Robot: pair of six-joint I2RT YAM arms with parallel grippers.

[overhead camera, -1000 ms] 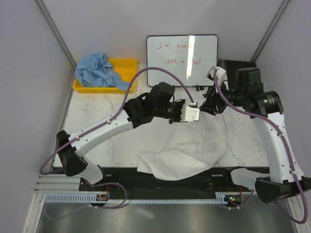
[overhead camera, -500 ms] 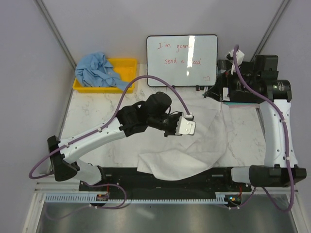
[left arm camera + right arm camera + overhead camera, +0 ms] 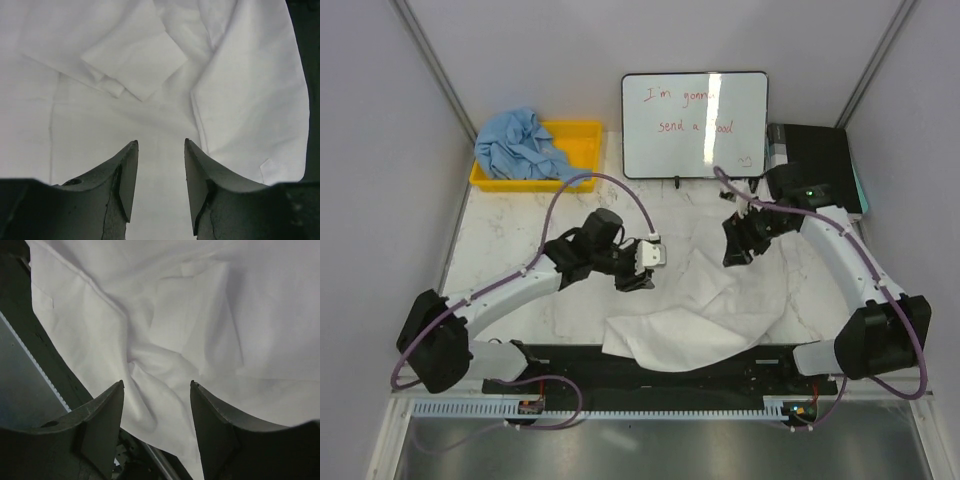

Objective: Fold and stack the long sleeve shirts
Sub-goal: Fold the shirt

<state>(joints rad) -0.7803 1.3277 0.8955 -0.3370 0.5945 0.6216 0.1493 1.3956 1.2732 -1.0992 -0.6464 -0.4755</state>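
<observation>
Hovering over the white shirt, which is lying crumpled on the desk, centre-near: left gripper and right gripper, jaws parted, empty. Suggest pinching the outer edges and spreading flat before folding. Blue shirt is sitting in the yellow bin, far left.

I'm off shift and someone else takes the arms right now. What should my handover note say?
Left gripper: open, empty, above the white shirt.
Right gripper: open, empty, also above the white shirt.
White shirt: on the table, rumpled and partly doubled over, its near edge hanging over the black rail.
Blue shirt: bunched in the yellow bin, spilling over its rim.
Done: no neat fold yet, nothing stacked.
Left: fold the white shirt, take out and fold the blue shirt, then stack the two.
</observation>
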